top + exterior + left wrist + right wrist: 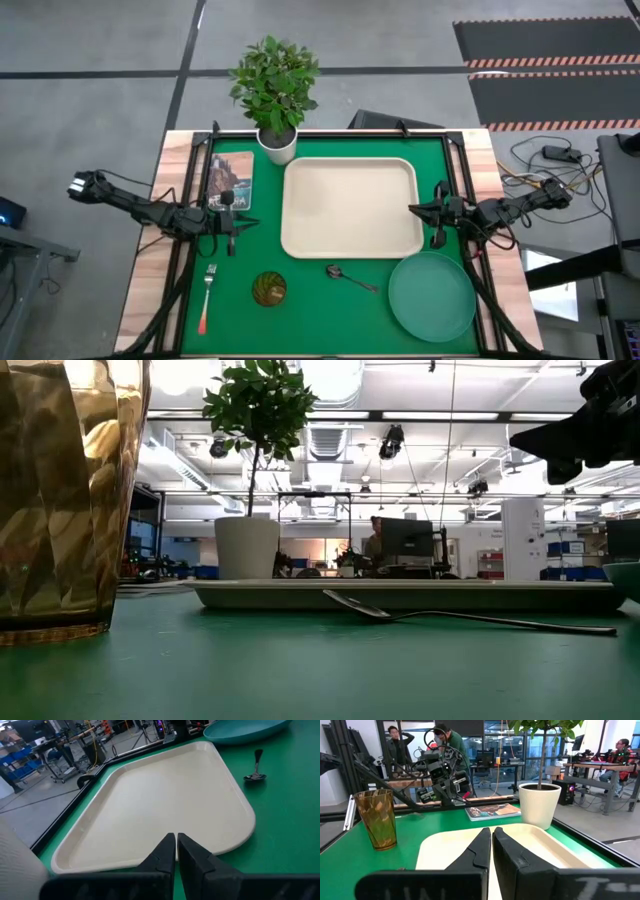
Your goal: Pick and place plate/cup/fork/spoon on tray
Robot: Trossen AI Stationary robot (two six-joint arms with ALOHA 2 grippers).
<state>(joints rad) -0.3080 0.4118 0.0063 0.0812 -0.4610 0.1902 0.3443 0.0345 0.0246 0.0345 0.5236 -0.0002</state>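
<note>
The tray (350,208) is seen bare at the middle of the counter (400,150). Off it lie the plate (432,296), the spoon (350,277), the cup (268,289) and the fork (206,297). The left pincer (231,240) and the right pincer (437,237) are held closed and empty beside the tray.

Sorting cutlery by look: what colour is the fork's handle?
Orange-red, on the fork; the high view shows it best.
</note>
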